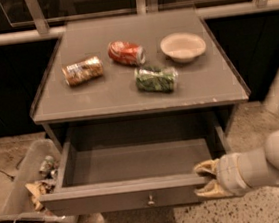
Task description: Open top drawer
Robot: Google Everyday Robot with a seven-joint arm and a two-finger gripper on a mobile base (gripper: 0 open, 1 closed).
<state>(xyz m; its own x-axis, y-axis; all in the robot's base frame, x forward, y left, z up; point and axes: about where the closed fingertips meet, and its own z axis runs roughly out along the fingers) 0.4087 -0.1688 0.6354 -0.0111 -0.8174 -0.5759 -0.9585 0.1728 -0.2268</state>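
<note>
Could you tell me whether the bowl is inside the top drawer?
No, the bowl sits on the cabinet top, while the gripper holds the top drawer by its front.

On the cabinet top (102,97) are laid a brown can (82,71), a red can (126,53), a green can (156,79) and a white bowl (183,46). A grey bin (18,193) is set on the floor. The gripper (201,180) is clamped on the top drawer (114,201) at its right front.
</note>
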